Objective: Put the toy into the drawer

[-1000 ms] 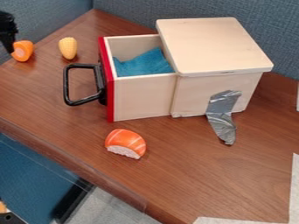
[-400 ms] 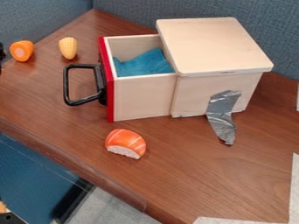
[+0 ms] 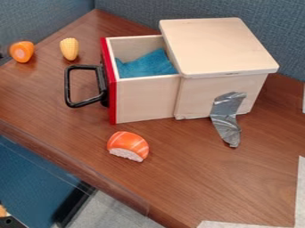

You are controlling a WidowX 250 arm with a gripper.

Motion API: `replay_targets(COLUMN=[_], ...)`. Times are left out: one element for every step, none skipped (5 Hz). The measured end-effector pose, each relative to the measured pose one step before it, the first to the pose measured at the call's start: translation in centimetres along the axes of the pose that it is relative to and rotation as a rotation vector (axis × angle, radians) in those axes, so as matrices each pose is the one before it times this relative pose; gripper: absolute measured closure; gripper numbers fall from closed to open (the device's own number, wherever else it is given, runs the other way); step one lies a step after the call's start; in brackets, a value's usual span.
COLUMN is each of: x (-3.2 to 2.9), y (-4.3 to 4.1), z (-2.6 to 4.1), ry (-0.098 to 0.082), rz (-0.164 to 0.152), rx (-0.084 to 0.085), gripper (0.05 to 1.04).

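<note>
At the view's left edge, a small dark sliver, possibly part of the claw (image 3: pixel 2 55).

The drawer (image 3: pixel 145 99) is pale wood, red-fronted, with a black handle (image 3: pixel 67 87) and teal cloth (image 3: pixel 149 64) inside. Left of it, the toy corn (image 3: pixel 69 49) is yellow, the toy carrot (image 3: pixel 22 51) orange; on its near side, the toy sushi (image 3: pixel 129 143) is white-striped orange.

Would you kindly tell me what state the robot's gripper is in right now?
Gripper: cannot be told whether it is open or closed, or whether it holds anything.
</note>
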State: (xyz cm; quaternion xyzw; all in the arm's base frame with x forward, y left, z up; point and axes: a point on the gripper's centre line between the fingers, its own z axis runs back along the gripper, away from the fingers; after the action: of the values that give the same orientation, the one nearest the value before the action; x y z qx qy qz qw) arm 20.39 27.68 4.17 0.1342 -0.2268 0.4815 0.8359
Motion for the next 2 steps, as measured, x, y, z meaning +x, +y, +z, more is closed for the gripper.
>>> replay_targets(x=[0.227,-0.127], y=[0.64,0.548], z=[-0.975,-0.699], ry=[0.0185,0.0425], rz=[0.0265,0.0379], rx=[0.0499,0.0468], gripper=[0.083,0.083])
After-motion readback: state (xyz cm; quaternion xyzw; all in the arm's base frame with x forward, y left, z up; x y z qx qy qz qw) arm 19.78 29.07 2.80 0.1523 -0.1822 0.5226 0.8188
